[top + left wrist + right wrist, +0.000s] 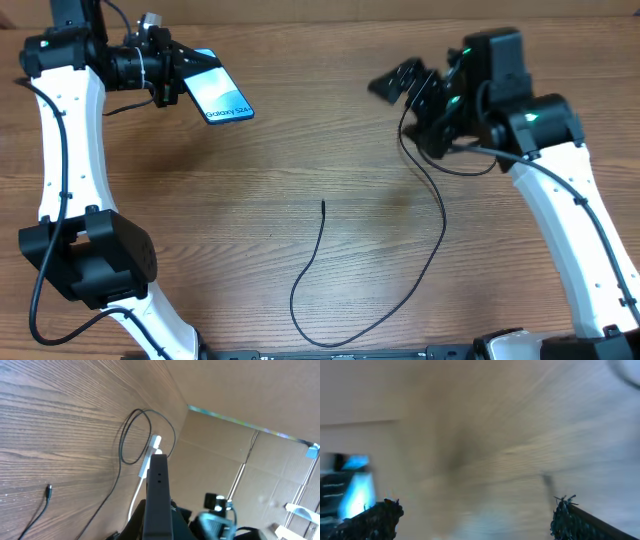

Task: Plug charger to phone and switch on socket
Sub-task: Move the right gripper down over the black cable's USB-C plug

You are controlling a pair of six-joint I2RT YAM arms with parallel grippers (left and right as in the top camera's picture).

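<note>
Phone held above the wood-grain table [250, 190], cable loose on it.
The left fingers [165, 85] are clamped on the slim, glossy phone [218, 92], its blue screen tilted at the top left; the left wrist view shows it only as a dark edge. The thin black cable [300, 290] curves over the table, its small tip lying free mid-table. A white sliver by the far loop looks like the socket [151, 449], mostly hidden. The right fingers [395, 80] gape wide, empty; their own view is blurred.

table [250, 200]: wood grain, matt, smooth
phone [218, 92]: glossy screen
charger [322, 215]: black cable, matt
arm shells [65, 130]: white plastic, smooth, slight sheen
</note>
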